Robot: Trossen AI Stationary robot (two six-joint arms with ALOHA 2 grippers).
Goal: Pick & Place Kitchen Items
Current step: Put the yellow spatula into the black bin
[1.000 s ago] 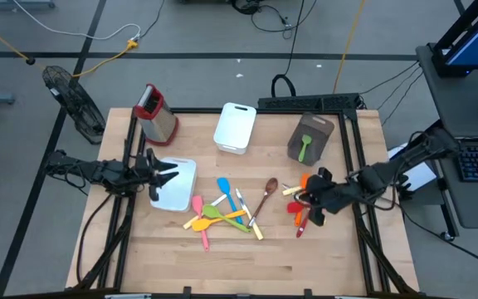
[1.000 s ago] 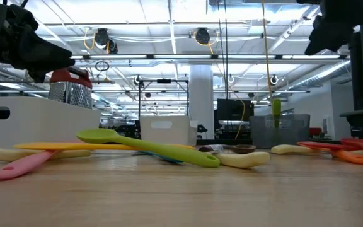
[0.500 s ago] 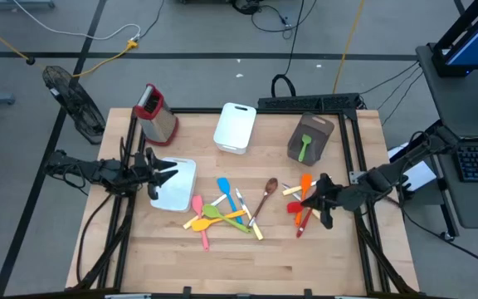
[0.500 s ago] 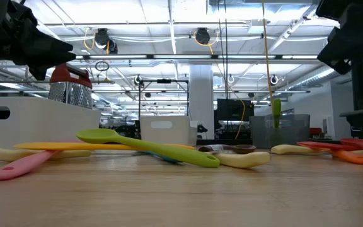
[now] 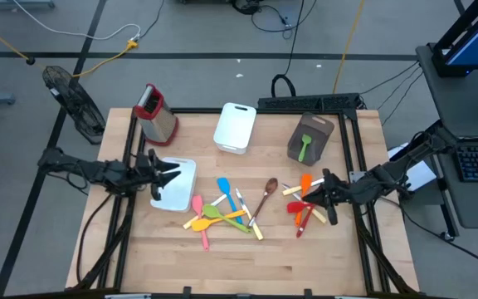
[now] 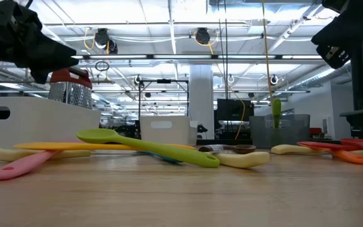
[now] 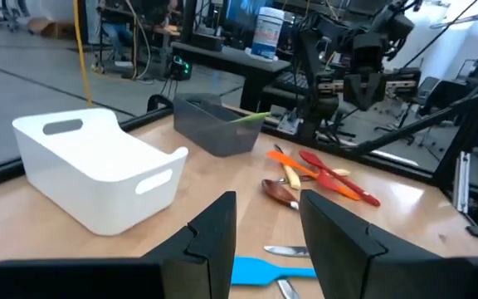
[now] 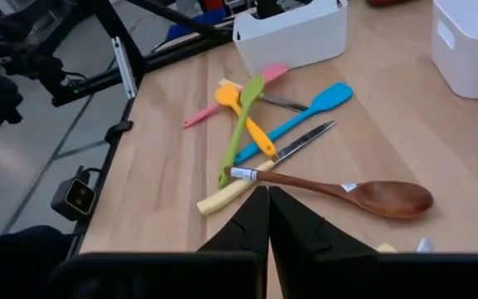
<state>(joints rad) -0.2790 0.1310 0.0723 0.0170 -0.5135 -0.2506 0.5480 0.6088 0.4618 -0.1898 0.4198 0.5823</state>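
Red and orange spatulas (image 5: 304,202) lie near the table's (image 5: 239,266) right edge, below the clenched, empty right gripper (image 5: 322,202). Its fingers should be parted before descent onto one handle. The left gripper (image 5: 163,172) hangs half-parted, empty, over the left tray (image 5: 182,193).

Overhead: slanting down on the whole tabletop (image 5: 247,257). Low: level across the wood, close behind the green spoon (image 6: 147,146). Wrists: forward and down from opposite sides, both catching the brown wooden spoon (image 8: 338,191) and blue spatula (image 7: 260,270).
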